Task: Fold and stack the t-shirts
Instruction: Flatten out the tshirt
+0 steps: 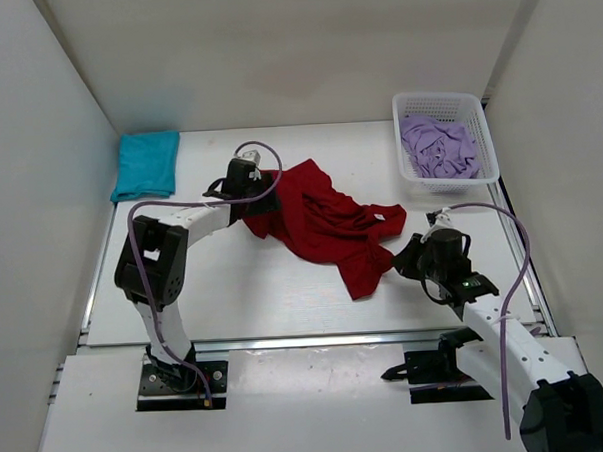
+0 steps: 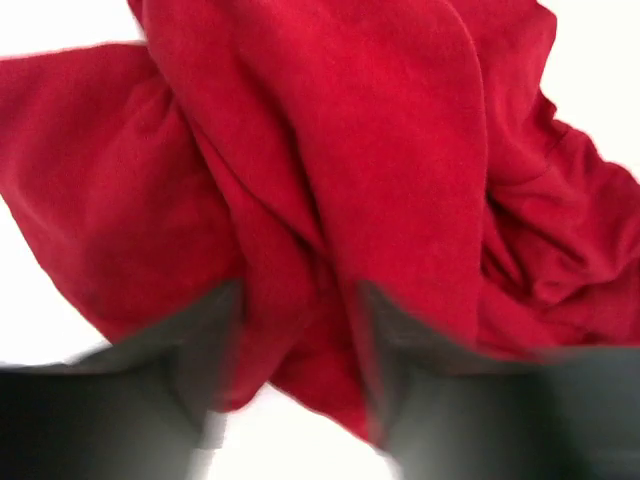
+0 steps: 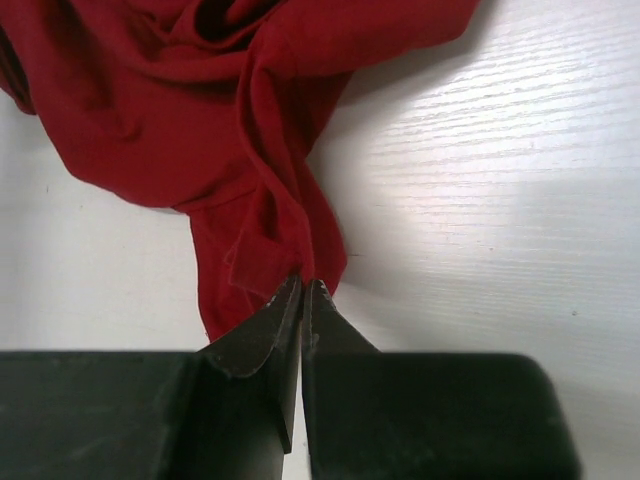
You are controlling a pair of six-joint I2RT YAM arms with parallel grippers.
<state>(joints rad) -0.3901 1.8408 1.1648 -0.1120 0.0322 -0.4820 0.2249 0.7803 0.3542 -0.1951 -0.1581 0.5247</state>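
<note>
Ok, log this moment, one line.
left gripper open; right gripper shut on red shirt; teal shirt folded; lilac shirt in basket

The red shirt [image 1: 326, 220] is soft, matt cloth, creased, with a stitched hem. The teal shirt [image 1: 146, 165] and lilac shirt [image 1: 438, 145] look like similar matt cloth. The basket [image 1: 448, 186] is white perforated plastic. The table [image 3: 500, 180] is matt white with fine grain lines. The right gripper [image 3: 303, 285] is dark, smooth and faintly glossy.
</note>
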